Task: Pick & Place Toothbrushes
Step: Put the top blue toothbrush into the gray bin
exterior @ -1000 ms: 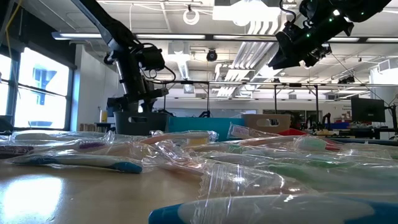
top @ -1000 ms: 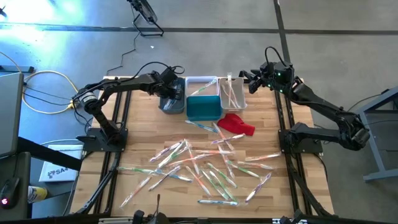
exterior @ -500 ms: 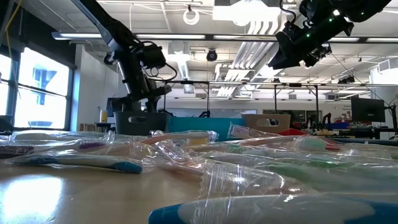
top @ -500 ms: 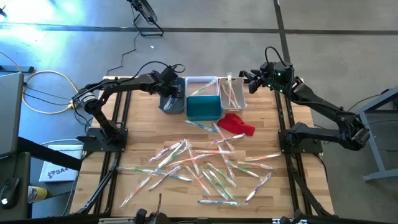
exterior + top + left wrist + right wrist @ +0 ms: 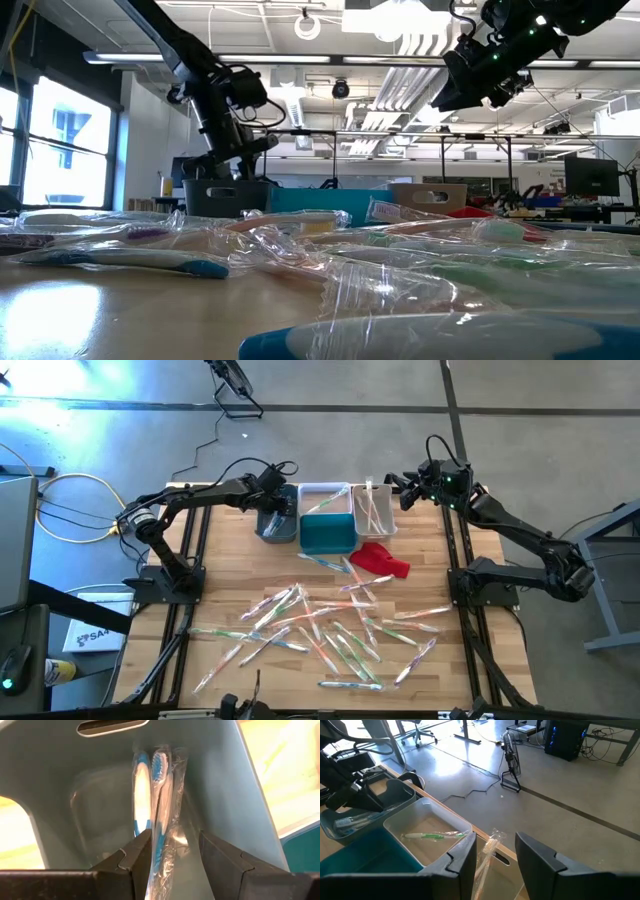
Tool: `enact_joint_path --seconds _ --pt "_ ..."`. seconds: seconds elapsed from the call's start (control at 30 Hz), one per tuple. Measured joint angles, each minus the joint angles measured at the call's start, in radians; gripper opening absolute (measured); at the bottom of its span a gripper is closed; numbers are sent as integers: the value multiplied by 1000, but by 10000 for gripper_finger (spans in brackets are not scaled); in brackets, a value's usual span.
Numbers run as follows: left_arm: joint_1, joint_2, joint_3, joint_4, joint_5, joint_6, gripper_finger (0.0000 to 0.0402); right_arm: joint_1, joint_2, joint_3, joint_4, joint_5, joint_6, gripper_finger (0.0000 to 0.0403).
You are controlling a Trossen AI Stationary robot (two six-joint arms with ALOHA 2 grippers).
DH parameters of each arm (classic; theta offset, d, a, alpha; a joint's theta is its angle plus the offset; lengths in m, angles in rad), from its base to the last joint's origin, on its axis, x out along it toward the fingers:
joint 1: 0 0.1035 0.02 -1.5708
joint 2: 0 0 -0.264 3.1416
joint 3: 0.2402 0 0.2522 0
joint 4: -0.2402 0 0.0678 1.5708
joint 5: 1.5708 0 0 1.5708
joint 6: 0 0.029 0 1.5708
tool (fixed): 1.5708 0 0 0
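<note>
Many wrapped toothbrushes (image 5: 320, 630) lie scattered on the near half of the wooden table. My left gripper (image 5: 175, 845) is open and points down into the grey bin (image 5: 270, 532). Two blue-and-white toothbrushes (image 5: 142, 795) lie in that bin against its wall. One of them (image 5: 161, 820) reaches down between my fingers. My right gripper (image 5: 495, 855) is open and empty, in the air by the white bin (image 5: 372, 512), which holds a few toothbrushes. A green toothbrush (image 5: 430, 836) lies in the clear bin (image 5: 322, 495). My left gripper stands with its fingers on either side of the wrapped blue toothbrush's handle (image 5: 159, 865). The handle lies close to one finger (image 5: 140, 857) and clear of the other. Whether that finger touches the wrapper, I cannot tell.
The teal bin (image 5: 328, 535) stands in front of the clear one, among the bins at the table's far middle. A red cloth (image 5: 383, 558) lies just in front of the bins. The floor shows beyond the table's far edge.
My left gripper has tipped a little over the grey bin without leaving its place. My right arm has kept still.
</note>
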Motion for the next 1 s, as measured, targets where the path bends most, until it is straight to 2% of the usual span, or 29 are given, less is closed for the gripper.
enact_joint_path --seconds 0.33,0.73,1.0 --pt "0 -12 0 2 1 -23 159 0 0 0 0 0 0 128" --pt "-1 -233 0 90 3 132 159 0 0 0 0 0 0 128" --pt "-1 -322 0 129 -7 237 159 0 0 0 0 -2 0 128"
